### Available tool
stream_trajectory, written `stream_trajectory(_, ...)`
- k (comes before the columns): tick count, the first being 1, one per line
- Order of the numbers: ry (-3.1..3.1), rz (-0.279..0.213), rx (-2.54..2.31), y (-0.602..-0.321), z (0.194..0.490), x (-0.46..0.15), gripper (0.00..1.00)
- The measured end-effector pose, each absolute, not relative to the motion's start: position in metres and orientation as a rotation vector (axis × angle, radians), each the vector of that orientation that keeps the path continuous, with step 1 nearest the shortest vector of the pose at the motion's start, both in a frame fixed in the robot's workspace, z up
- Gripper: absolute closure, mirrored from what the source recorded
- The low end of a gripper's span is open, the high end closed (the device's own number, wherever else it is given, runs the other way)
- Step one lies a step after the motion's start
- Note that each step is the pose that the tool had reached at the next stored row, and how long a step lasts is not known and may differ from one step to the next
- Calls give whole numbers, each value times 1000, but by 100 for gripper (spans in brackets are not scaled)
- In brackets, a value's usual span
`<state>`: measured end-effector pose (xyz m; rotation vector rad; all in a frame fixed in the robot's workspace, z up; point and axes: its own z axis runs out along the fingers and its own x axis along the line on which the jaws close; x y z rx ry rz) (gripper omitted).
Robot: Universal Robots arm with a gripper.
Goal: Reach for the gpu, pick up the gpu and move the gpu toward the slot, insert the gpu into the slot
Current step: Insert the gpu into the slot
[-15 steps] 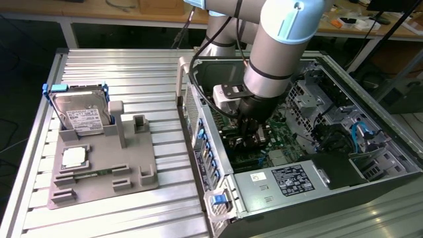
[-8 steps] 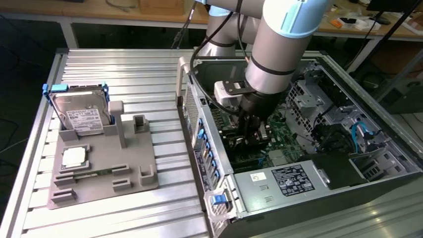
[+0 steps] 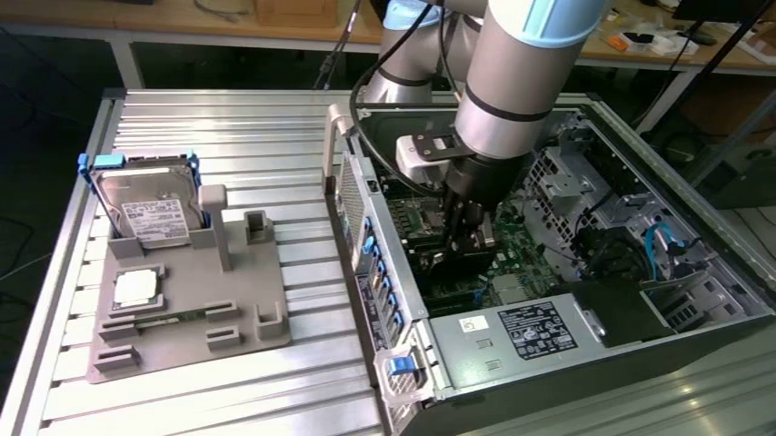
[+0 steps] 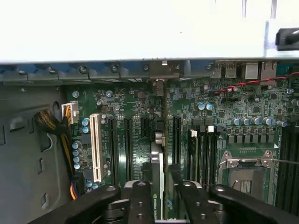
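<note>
From my seat the exterior view is evenly lit from above, daylight-bright, with soft sheen along the ribbed aluminium table [image 3: 218,118] and a pale glare patch near its front edge. The open computer case [image 3: 679,300] is darker inside, and the arm [image 3: 522,82] throws a shadow over the motherboard [image 3: 515,250] below it. In the wrist view the area beyond the case wall [image 4: 140,28] is blown out to plain white, while the motherboard [image 4: 140,121] sits dim but readable; the gripper fingers [image 4: 140,200] up close look soft and slightly out of focus.
</note>
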<state>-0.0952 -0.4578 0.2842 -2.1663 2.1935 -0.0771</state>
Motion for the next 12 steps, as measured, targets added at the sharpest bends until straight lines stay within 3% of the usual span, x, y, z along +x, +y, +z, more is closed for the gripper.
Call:
stream_trajectory(5,2192,-79,-2165,-458,287,-95,89)
stream_trajectory(12,2192,-79,-2165,-458,287,-95,89)
